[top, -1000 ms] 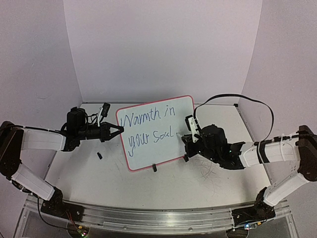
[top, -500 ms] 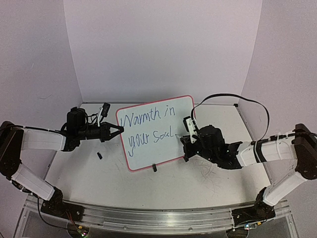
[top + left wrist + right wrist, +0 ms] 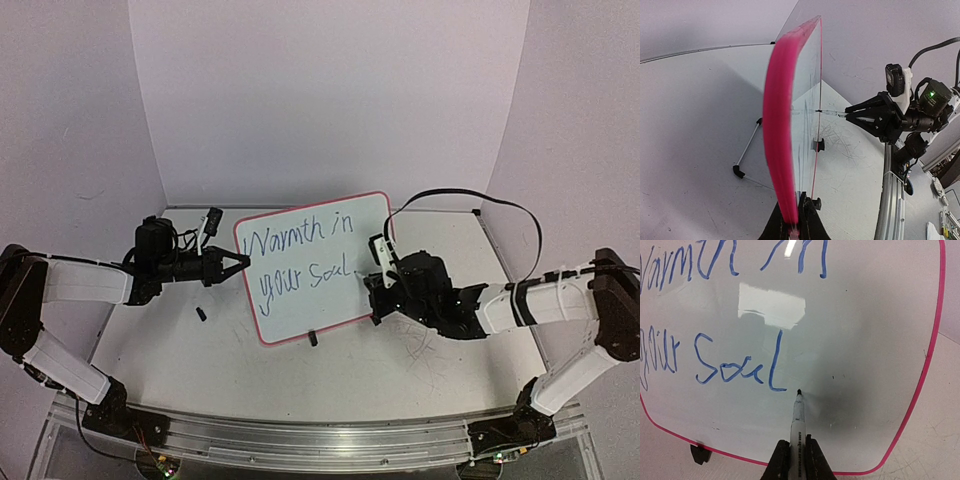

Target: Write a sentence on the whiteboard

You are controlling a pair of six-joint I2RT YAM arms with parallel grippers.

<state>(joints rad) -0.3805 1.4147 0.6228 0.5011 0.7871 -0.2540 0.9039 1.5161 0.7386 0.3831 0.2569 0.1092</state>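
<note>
the whiteboard (image 3: 315,265) stands near the middle of the tabletop (image 3: 330,385), between the two arms, leaning back on its wire stand (image 3: 747,151), with a black foot at its near edge. the sentence (image 3: 300,256) fills the board's left and middle in two lines of blue script: "warmth in" above "your soul". the left claw (image 3: 240,262) is pinched closed on the board's pink left edge, the frame sitting between its fingers in the left wrist view. the right claw (image 3: 798,460) is at the board's right side, closed around a marker (image 3: 798,415) that points at the board. the dark tip sits at the white surface just right of the foot of the last "l". a small black object (image 3: 200,313) lies on the tabletop left of the board, below the left arm.
</note>
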